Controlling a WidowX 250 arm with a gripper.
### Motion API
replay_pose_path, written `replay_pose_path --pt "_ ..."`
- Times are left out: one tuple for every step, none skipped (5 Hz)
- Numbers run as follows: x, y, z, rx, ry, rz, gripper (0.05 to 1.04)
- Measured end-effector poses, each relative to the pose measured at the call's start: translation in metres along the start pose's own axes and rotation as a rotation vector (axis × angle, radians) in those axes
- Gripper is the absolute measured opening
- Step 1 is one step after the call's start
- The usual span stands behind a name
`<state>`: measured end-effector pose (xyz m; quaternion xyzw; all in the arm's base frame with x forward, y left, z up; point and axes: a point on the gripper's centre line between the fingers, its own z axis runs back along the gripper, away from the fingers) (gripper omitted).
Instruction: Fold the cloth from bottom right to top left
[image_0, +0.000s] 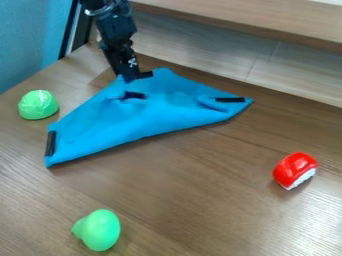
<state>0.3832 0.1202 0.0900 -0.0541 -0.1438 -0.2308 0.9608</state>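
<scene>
At top of blue cloth (150, 110), white-marked black gripper (135, 76), cannot tell if open

This looks like a robotics lab, given the robot arm (117, 25) at eleven o'clock and, on the wood-grain counter (194, 200), toy sushi (294, 169) at four o'clock.

The bright blue fabric cloth with black strips at its corners (150, 114) lies folded into a rough triangle, softly wrinkled, on the brown wood tabletop (180, 185), its long edge facing the camera.
</scene>
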Motion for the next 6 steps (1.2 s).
replay_pose_path --pt "0.000 0.000 -0.001 0.000 0.001 -0.003 0.997" --pt "0.003 -0.003 -0.001 -0.004 0.004 -0.016 1.001" --pt "0.007 -0.015 -0.004 -0.034 0.017 -0.032 1.001" --pt "0.012 -0.028 0.003 -0.059 0.024 -0.028 1.001" --pt "0.017 -0.049 0.008 -0.090 0.033 -0.005 1.001" --pt "0.021 -0.064 0.008 -0.119 0.038 0.029 1.001"
